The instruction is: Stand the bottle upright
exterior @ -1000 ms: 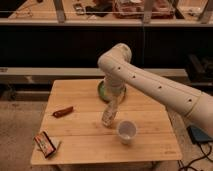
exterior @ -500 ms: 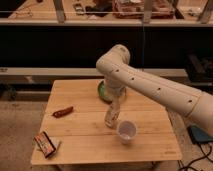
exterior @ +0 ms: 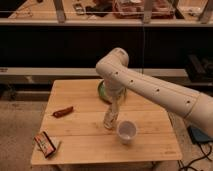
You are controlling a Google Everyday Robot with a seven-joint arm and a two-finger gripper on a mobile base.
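At the bench's [exterior: 90, 145] near left corner lies a snack packet [exterior: 45, 143]. Mid-bench, the bottle [exterior: 110, 120] hangs nearly upright beside the white cup [exterior: 126, 131], the claw [exterior: 113, 99] seemingly clenched on it. A green bowl [exterior: 102, 91] sits behind.

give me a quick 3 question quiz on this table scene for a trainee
1. True or false: the gripper is holding the bottle, near the table's middle.
2. What stands just right of the bottle? A) white cup B) green plate C) snack packet
3. Fill in: the small red item lies to the ____ of the bottle.

Key: 1 true; 2 A, the white cup; 3 left.
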